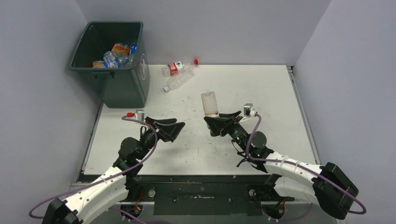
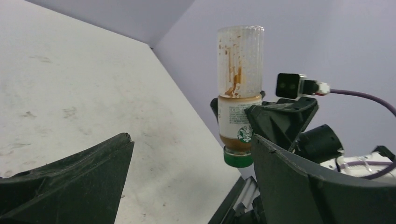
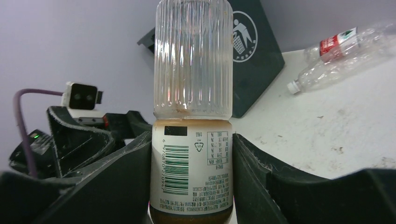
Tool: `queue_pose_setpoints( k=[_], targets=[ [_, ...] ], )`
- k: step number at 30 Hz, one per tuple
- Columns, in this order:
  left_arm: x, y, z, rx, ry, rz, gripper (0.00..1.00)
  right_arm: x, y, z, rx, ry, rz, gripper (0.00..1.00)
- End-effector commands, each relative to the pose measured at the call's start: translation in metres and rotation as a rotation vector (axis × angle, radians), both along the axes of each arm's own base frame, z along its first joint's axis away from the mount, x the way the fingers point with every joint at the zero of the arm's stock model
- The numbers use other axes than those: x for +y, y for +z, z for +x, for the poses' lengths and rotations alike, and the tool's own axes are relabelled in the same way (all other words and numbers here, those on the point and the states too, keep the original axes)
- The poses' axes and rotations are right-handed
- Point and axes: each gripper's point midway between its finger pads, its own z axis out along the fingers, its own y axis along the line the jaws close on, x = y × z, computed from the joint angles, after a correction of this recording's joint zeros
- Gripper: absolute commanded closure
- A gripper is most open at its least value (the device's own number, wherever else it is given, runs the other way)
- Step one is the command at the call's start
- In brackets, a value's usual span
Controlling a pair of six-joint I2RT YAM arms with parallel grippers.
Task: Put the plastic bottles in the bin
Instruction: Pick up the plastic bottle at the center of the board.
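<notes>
Right wrist view: right jaws pinch ribbed clear plastic bottle (image 3: 192,140), axis upright, mid-table (image 1: 271,93). Dark green-grey rectangular bin (image 1: 123,88) sits at the far-left corner; left jaws, spread and empty, are nearer it.

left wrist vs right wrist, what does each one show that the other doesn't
Only left wrist: a green cap pointing down and a round logo on the label. Only right wrist: the bin, two clear bottles lying flat, and a barcode. Both: the table and the ribbed bottle, held cap-down in the right gripper.
</notes>
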Motion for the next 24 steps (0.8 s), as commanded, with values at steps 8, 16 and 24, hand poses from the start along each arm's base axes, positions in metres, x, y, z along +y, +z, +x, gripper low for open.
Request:
queue_pose_setpoints(
  k=[8, 16, 24],
  targets=[
    [-0.080, 0.073, -0.053, -0.263, -0.441, -0.051, 0.04, -0.013, 0.063, -0.047, -0.069, 0.199, 0.434, 0.66],
    [-0.111, 0.066, -0.072, -0.295, -0.518, 0.029, 0.04, -0.011, 0.075, -0.052, -0.067, 0.253, 0.529, 0.65],
    [-0.131, 0.056, -0.066, -0.258, -0.511, 0.081, 0.10, -0.005, 0.083, -0.058, -0.075, 0.280, 0.547, 0.65]
  ],
)
